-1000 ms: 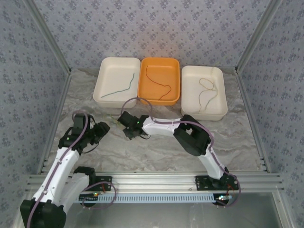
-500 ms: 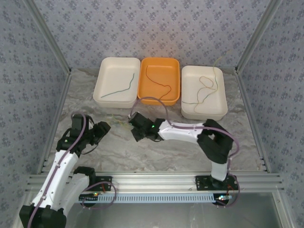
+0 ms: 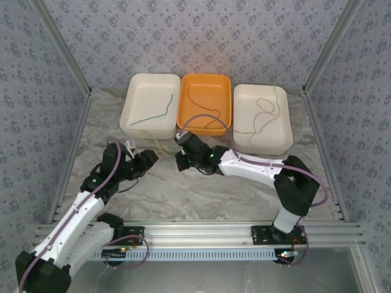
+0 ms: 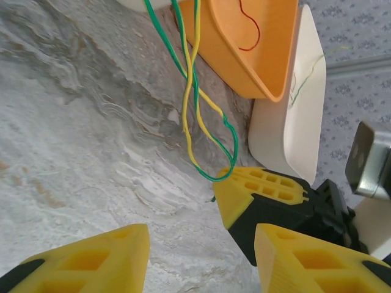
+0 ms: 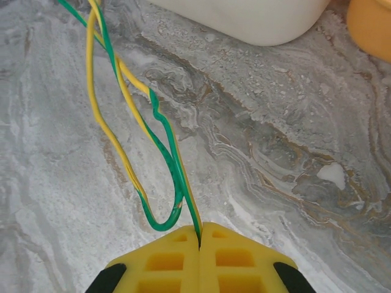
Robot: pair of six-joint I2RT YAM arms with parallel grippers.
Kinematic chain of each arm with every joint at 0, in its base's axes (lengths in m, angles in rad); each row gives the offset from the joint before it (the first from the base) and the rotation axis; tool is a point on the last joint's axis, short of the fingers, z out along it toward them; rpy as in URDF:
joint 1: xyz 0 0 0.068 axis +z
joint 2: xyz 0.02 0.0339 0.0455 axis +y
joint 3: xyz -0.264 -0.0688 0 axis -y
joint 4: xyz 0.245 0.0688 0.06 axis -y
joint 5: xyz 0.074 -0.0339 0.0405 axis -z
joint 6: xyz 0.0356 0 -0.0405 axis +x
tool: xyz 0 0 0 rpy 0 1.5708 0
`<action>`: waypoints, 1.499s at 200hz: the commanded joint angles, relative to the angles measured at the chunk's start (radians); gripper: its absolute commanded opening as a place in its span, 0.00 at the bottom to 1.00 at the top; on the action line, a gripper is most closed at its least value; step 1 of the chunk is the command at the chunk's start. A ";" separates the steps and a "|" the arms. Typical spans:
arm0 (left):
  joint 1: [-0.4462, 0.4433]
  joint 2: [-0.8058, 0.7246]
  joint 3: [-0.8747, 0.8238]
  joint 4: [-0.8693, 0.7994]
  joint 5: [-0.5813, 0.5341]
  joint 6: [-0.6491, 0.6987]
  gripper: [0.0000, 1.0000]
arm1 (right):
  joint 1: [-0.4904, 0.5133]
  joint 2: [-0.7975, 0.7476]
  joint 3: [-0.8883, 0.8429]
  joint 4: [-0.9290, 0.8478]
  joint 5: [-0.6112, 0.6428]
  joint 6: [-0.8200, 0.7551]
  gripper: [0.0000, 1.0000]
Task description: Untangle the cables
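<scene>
Two cables (image 5: 174, 160): yellow and green, twisted together, partly lifted off the table (image 3: 201, 195) before the left white tray's near edge
Right gripper (image 5: 200, 239): clamped on both cables
Left gripper (image 3: 150, 159): fingers apart, holding nothing, just beside

Two white arms with black joints, the left arm (image 3: 79, 210) and the right arm (image 3: 250, 168), each carry a thick purple-grey cable (image 3: 115, 152) along the casing, while the left gripper (image 4: 201, 244) and right gripper (image 5: 200, 235) end in chunky yellow fingers (image 5: 165, 262) moulded with hollow rectangular cells.
</scene>
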 commanded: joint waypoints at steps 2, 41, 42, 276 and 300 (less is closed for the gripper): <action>-0.023 0.060 -0.028 0.157 -0.036 -0.019 0.49 | -0.021 -0.050 -0.013 0.012 -0.128 0.076 0.00; -0.026 0.148 -0.039 0.267 -0.055 -0.009 0.48 | -0.049 -0.071 -0.026 0.021 -0.248 0.151 0.00; -0.026 0.150 -0.039 0.271 -0.054 -0.009 0.48 | -0.049 -0.071 -0.026 0.021 -0.250 0.151 0.00; 0.139 -0.017 0.429 -0.173 0.151 0.047 0.00 | -0.121 -0.251 -0.117 -0.243 0.340 -0.258 0.00; 0.228 0.006 0.499 -0.181 0.186 0.045 0.00 | -0.093 -0.289 -0.158 -0.221 0.392 -0.287 0.00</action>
